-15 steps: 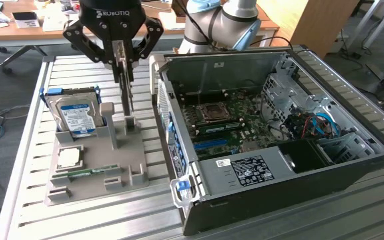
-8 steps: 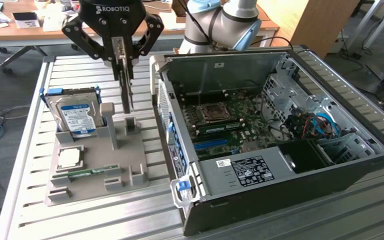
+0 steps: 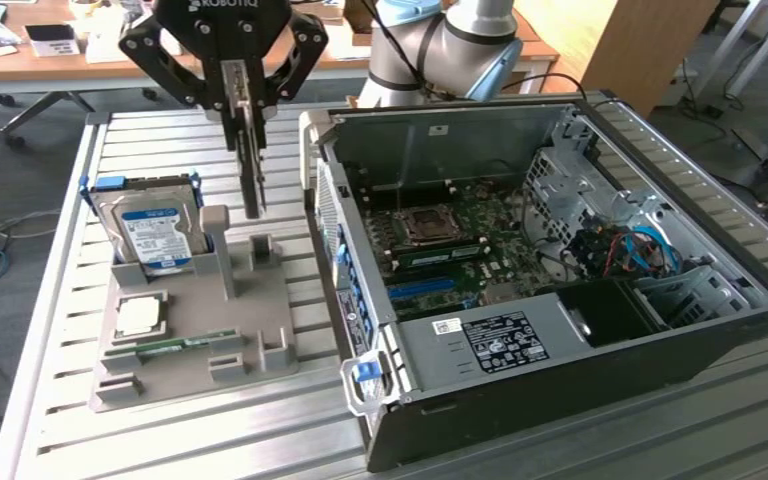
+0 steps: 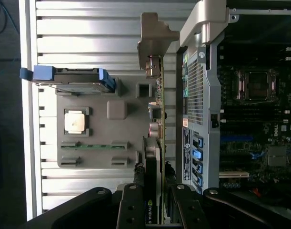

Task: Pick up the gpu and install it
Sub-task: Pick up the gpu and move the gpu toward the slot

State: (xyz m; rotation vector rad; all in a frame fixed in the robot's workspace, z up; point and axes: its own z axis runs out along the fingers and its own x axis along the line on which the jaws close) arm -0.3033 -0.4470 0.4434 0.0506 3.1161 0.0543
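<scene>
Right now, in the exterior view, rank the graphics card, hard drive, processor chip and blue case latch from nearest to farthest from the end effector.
1. Graphics card, held in the end effector.
2. Hard drive, upright at the back of the tray.
3. Processor chip, flat mid-tray.
4. Blue case latch, front corner.
</scene>
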